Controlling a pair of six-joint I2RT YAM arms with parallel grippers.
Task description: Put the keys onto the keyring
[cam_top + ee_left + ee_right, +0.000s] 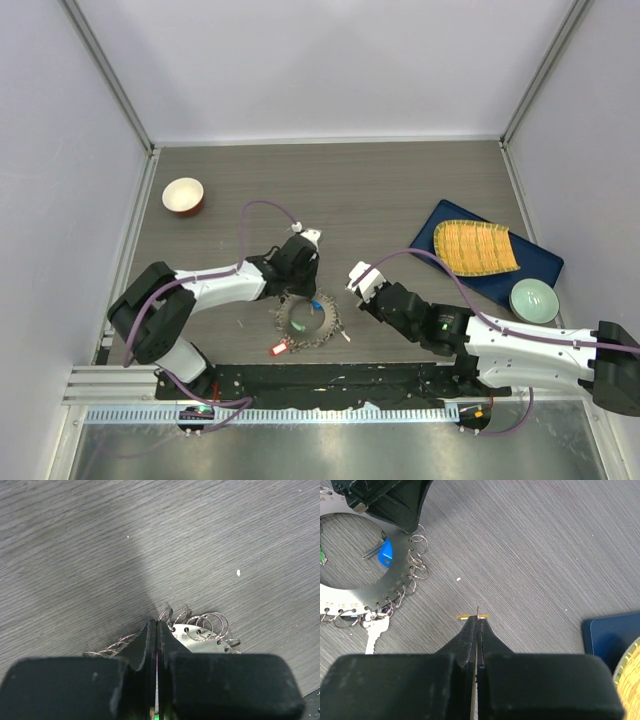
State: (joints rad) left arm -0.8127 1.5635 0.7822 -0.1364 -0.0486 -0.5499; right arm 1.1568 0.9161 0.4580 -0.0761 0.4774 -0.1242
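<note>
The keyring [307, 322] is a flat grey toothed ring with small wire loops, lying near the front middle of the table. My left gripper [297, 287] is at its far edge. In the left wrist view the gripper [156, 624] is shut on the keyring's rim [200, 639]. My right gripper [368, 293] is to the right of the ring, apart from it. In the right wrist view it [478, 619] is shut on a key with a yellow tag [468, 616], held edge-on. A blue-tagged key [383, 555] and a plain silver key [373, 631] hang on the keyring [380, 597]. A red-tagged key [280, 347] is at its near edge.
A red-and-white bowl [183, 195] stands at the back left. A blue tray [540, 262] with a yellow mat [475, 247] lies at the right, and a pale green bowl [533, 300] sits on its near corner. Grey walls close in three sides.
</note>
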